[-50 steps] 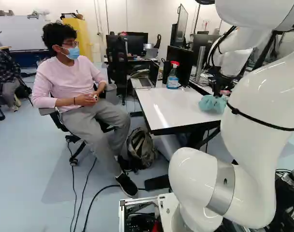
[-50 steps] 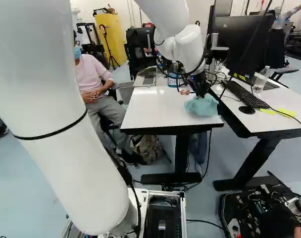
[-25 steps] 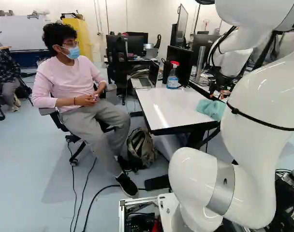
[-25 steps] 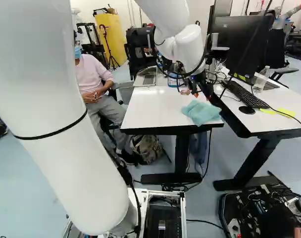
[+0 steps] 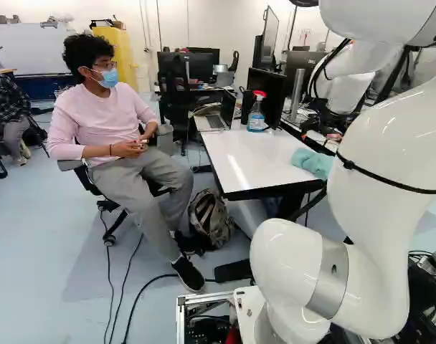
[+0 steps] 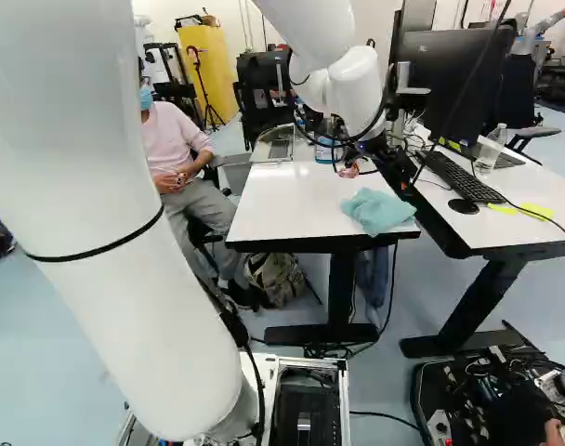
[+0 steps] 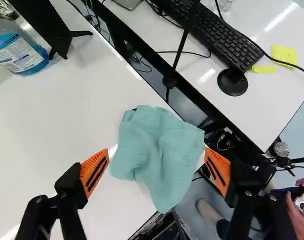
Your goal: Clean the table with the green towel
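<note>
Backing away from the towel (image 7: 157,150) just let go looks like the step in hand; it lies bunched on the surface (image 6: 282,204), by the surface's near corner at the right of the right base view. The fingers (image 7: 94,172) stand wide open above the surface, the towel ahead between them. Next they likely draw away from the surface, leaving the cloth lying there. The arm (image 6: 92,177) reaches forward over the surface, its wrist angled downward.
</note>
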